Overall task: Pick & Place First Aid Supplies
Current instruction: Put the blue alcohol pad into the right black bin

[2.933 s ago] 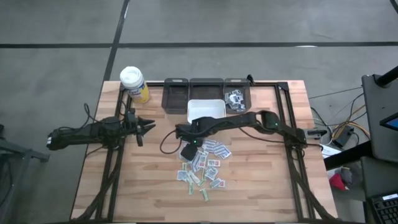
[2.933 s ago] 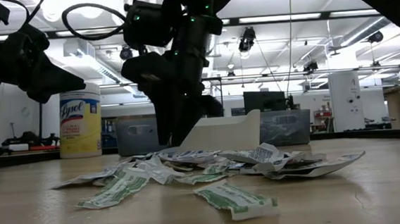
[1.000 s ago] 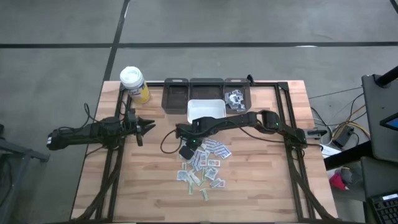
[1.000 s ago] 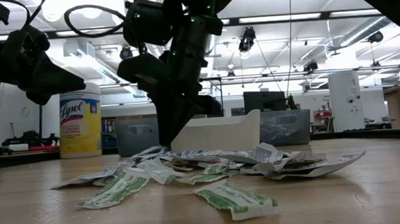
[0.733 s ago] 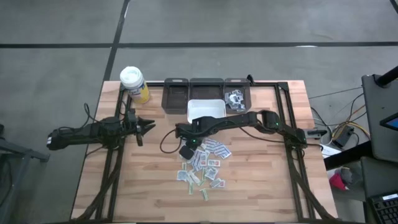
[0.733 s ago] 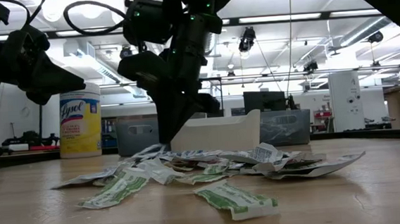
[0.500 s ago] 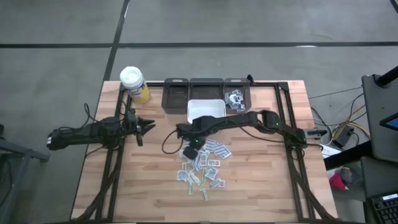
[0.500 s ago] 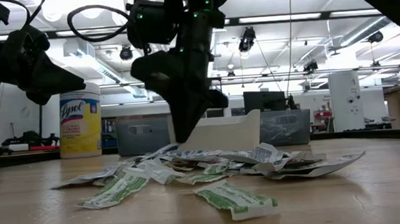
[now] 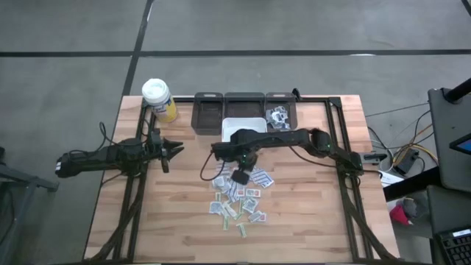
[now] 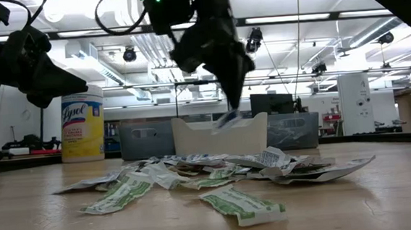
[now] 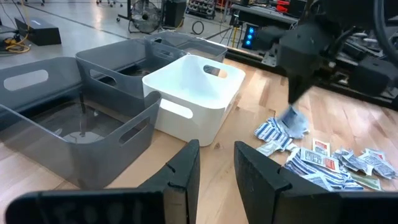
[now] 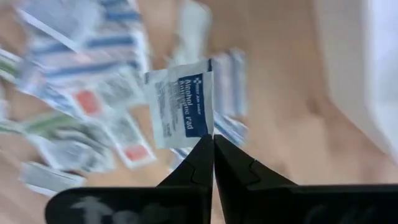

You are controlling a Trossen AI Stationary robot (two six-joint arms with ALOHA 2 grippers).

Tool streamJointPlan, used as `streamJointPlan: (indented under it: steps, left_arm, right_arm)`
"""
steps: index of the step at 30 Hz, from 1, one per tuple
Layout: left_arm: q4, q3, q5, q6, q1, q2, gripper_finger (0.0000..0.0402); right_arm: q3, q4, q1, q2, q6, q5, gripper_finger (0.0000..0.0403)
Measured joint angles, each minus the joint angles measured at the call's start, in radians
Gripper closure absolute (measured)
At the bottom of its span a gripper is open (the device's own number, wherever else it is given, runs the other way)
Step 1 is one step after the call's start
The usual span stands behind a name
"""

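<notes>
The first aid supplies [image 9: 239, 197] lie in a loose heap of small white packets with blue, red or green print on the wooden table, also seen in the low view [image 10: 210, 174] and the left wrist view [image 11: 329, 158]. Above the heap's far edge my right gripper [image 9: 241, 177] points down, shut on one white and blue packet [image 12: 180, 107] that dangles in the low view [image 10: 227, 118]. My left gripper [image 11: 216, 168] waits open at the table's left [image 9: 176, 147], level and holding nothing. My right gripper pinches the packet by one corner [image 12: 204, 126] between its two fingertips [image 10: 231, 99], only at their free ends. The fingers come from above, pointing down. The packet hangs tilted below them, lifted clear of the heap.
A white bin [image 9: 243, 130] stands just beyond the heap, with three grey bins [image 9: 243, 105] in a row behind it; the right one [image 9: 280, 116] holds packets. A white-capped yellow bottle [image 9: 158, 99] stands at the far left corner.
My right gripper has risen from the heap's left far edge and gone a little toward the table's right edge, tipping to point straight down. It has closed, and one white and blue packet has come up with it, clear of the heap.
</notes>
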Motion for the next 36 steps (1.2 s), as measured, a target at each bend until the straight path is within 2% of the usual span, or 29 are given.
streamJointPlan:
  steps: [3,10,16,25,30,36]
  left_arm:
    - [0.0,0.0,0.0,-0.015,0.0,0.0,0.0307]
    - [0.0,0.0,0.0,-0.018,0.0,0.0,0.0307]
    - [0.006,0.0,0.0,-0.018,0.0,0.0,0.0307]
    - [0.007,0.0,0.0,-0.018,0.0,0.0,0.0307]
    - [0.007,0.0,0.0,-0.038,0.0,0.0,0.0307]
    - [0.008,0.0,0.0,-0.045,0.0,0.0,0.0307]
  right_arm:
    - [-0.002,-0.037,-0.005,-0.024,-0.006,0.059,0.0395]
    - [-0.086,-0.039,-0.031,-0.155,-0.015,0.073,0.0395]
    - [-0.203,-0.034,-0.088,-0.316,0.05,0.202,0.0395]
    - [-0.416,0.059,-0.256,-0.564,0.138,0.453,0.0395]
    - [-0.554,0.219,-0.371,-0.623,0.118,0.458,0.0395]
    - [-0.708,0.369,-0.474,-0.611,0.02,0.394,0.0394]
